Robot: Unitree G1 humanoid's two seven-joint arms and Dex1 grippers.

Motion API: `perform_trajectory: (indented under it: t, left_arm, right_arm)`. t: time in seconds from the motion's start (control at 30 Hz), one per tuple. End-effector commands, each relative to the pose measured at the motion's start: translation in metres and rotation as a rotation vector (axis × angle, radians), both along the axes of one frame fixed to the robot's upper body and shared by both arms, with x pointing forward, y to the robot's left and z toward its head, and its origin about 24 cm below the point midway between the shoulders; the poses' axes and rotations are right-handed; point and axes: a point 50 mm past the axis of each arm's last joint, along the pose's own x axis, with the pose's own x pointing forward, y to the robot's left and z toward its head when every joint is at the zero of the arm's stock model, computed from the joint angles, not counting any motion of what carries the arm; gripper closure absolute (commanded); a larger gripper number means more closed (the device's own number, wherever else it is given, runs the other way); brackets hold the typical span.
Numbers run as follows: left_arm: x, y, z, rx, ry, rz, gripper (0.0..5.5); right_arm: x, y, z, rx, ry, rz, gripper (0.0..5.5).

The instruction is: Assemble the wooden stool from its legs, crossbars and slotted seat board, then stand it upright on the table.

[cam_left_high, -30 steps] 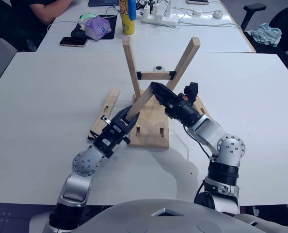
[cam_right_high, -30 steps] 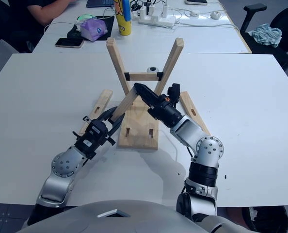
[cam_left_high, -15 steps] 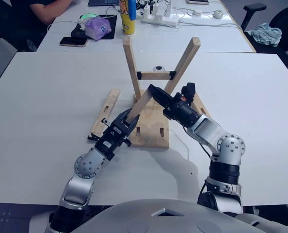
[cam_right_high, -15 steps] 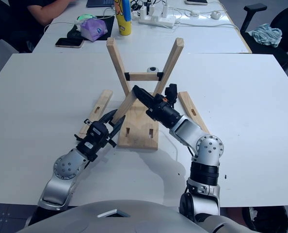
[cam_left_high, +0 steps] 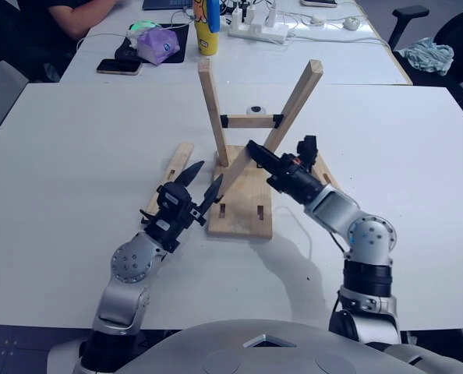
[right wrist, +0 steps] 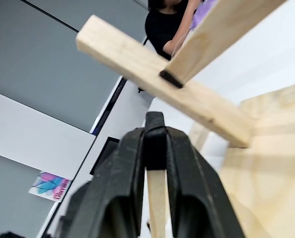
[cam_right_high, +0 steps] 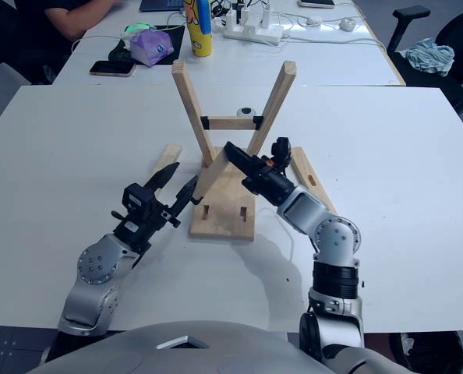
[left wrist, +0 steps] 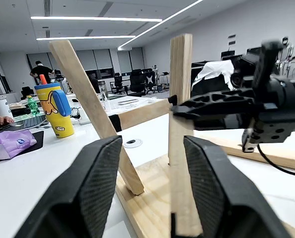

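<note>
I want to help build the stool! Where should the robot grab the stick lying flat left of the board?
Probably the bare far half of the leg, coming straight down from above with the left tool, which is open right beside it. The leg lies flat on the table, long and thin, so it can only be pinched across its two long sides.

The right pincer point(right wrist: 155, 141) clamps a wooden crossbar point(right wrist: 157, 208) near the seat board point(right wrist: 269, 163).

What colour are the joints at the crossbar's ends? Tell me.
Black joints; best in the left eye view.
</note>
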Motion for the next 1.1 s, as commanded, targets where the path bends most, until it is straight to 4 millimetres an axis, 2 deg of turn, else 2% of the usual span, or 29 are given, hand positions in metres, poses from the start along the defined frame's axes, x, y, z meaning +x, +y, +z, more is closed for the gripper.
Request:
perform_trajectory:
  t: [0.03,0.2,0.33,0.67,0.97,1.1]
  left_arm:
    - [-0.004,0.005,0.000,-0.015,-0.002,0.036,3.22]
    - [-0.007,0.005,-0.003,-0.023,-0.006,0.091,3.22]
    - [-0.009,0.004,-0.005,-0.020,-0.001,0.108,3.22]
    - [-0.009,0.001,-0.007,-0.019,0.008,0.115,3.22]
    - [-0.009,0.001,-0.008,-0.010,0.013,0.118,3.22]
    - [-0.008,0.001,-0.008,-0.005,0.014,0.112,3.22]
  right_arm:
    - [-0.002,-0.038,0.007,-0.087,-0.026,-0.058,5.08]
    - [0.011,-0.104,0.038,-0.305,-0.138,-0.242,5.08]
    - [0.022,-0.135,0.048,-0.428,-0.190,-0.320,5.08]
    - [0.021,-0.154,0.034,-0.555,-0.202,-0.388,5.08]
    - [0.018,-0.152,0.021,-0.595,-0.172,-0.356,5.08]
    - [0.017,-0.145,0.013,-0.587,-0.165,-0.352,5.08]
